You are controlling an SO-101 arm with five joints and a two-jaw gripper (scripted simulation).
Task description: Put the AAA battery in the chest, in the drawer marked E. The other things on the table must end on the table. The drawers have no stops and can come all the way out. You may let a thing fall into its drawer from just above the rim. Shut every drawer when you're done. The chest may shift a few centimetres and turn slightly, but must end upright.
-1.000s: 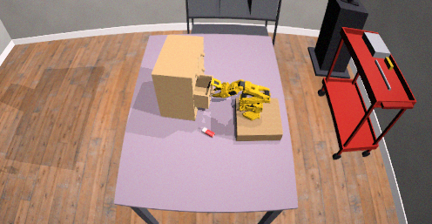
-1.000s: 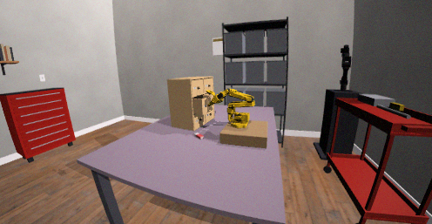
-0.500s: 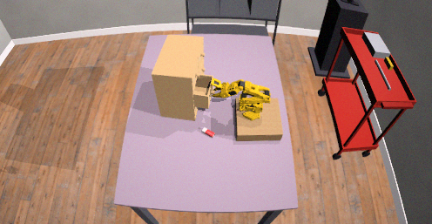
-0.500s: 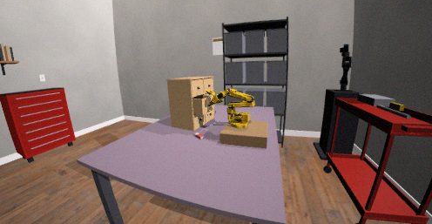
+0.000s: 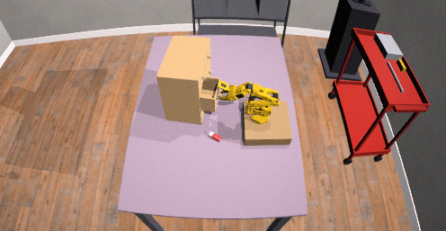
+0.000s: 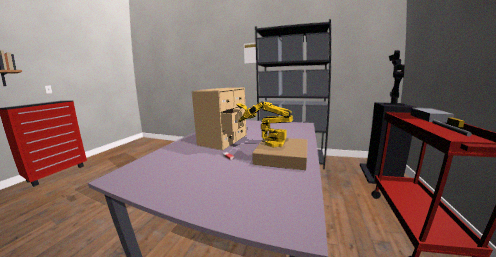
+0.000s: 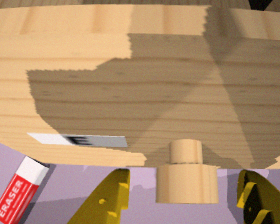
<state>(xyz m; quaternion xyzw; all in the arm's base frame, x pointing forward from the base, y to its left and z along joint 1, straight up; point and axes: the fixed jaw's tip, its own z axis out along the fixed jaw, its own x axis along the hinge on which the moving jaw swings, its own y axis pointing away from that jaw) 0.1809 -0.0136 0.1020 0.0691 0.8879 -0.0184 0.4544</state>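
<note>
a: starting at the left, the chest (image 5: 182, 83) stands upright on the table (image 5: 202, 191), and one drawer (image 5: 208, 92) on its right face sticks part way out. i can't read its letter from here, so whether it's e, i cannot tell.

b: and the aaa battery?

a: nowhere i can spot it, not on the table and not in the open drawer as far as these views show. i'd judge the task is at an early stage: a drawer is open, there's no sign of the battery being stowed, and the shutting is yet to come.

b: next along?

a: a red and white eraser (image 5: 214, 136) lies on the table near the chest's near corner, under the drawer's reach. it has to end on the table, so it's one to avoid nudging.

b: the pincer?

a: the pincer (image 5: 221, 91) is at the drawer front with its jaws apart, straddling the knob (image 7: 185, 183) with a gap on each side, clamped on nothing.

b: further right?

a: the arm's wooden block (image 5: 270, 132), then a red cart (image 5: 406, 107) well apart from it, off the table.
</note>
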